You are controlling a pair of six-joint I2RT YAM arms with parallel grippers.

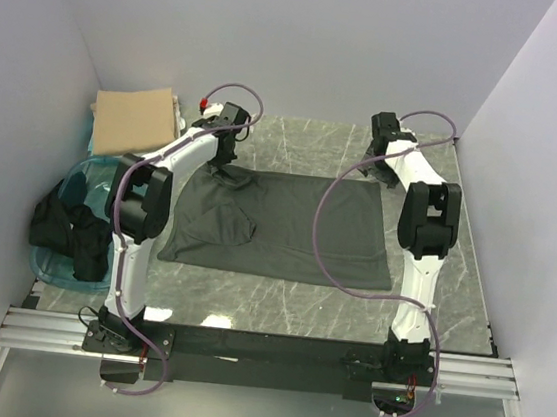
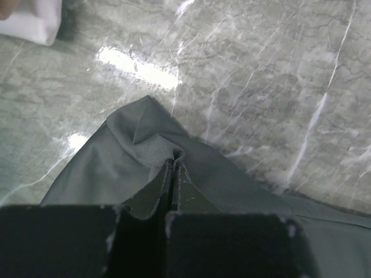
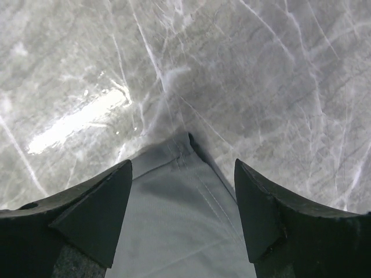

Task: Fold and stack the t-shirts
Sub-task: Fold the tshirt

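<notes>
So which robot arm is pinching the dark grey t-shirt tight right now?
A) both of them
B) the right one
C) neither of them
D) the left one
D. The left fingers are squeezed shut on one corner of the dark grey t-shirt, while the right fingers stand wide apart with another corner lying loose between them.

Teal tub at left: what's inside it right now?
A heap of black t-shirts fills the near end of the teal tub, some draped over its rim. How many, and the tub floor beneath them, is hidden.
</notes>
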